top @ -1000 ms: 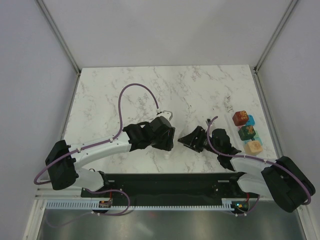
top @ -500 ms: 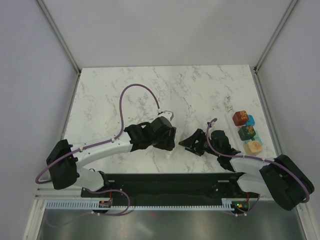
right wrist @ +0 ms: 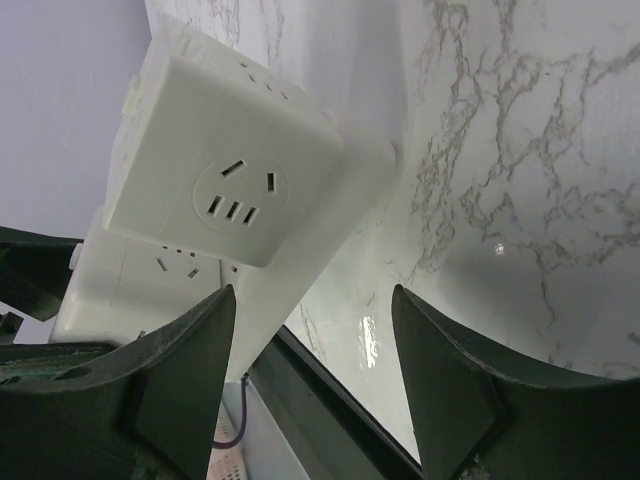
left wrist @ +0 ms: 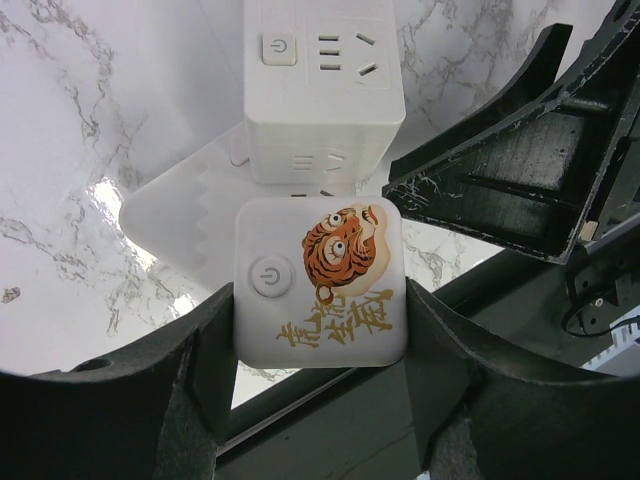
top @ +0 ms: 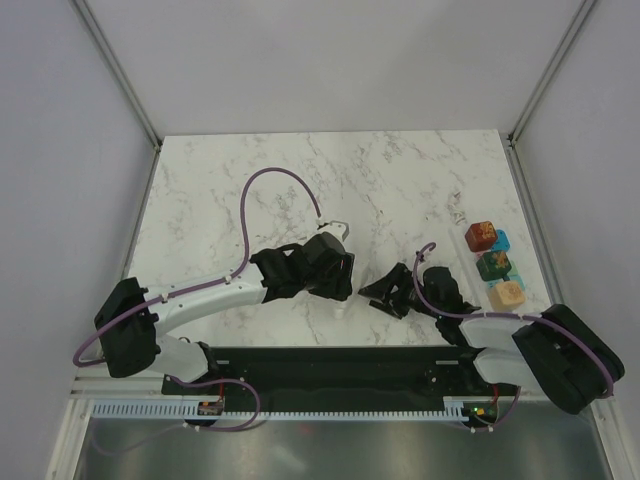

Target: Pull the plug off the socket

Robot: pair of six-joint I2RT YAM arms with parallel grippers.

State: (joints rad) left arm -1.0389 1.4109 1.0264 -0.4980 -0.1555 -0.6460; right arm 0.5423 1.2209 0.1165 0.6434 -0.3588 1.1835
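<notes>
My left gripper (left wrist: 320, 312) is clenched on the white rounded plug block with the tiger print (left wrist: 320, 255), one black finger pressed against each side. The block's face carries an orange cartoon tiger, a curved line of gold Chinese characters too small for me to read, and a round button with a power symbol. Just beyond it sits the white cube socket (left wrist: 323, 90). Its top face shows a square button with the same power symbol, beside a row of outlet slots. The two white bodies meet edge to edge in the left wrist view, but I cannot tell whether they are joined or apart.

My right gripper (right wrist: 312, 300) is spread wide with nothing between its fingers. The cube socket is just ahead of it and shows a round face with five slots. In the left wrist view, its black fingers sit close to the right of both white pieces.

From above, the left arm (top: 210, 292) reaches low from its base towards the near centre of the white marble table (top: 400, 180), with a purple cable (top: 265, 180) looping over it. The right arm (top: 500, 325) is folded, with its wrist pointing left towards the other gripper. Both white pieces are near the table's near edge, between the two grippers. A row of small coloured cubes (top: 492, 262) lies well to the right.
</notes>
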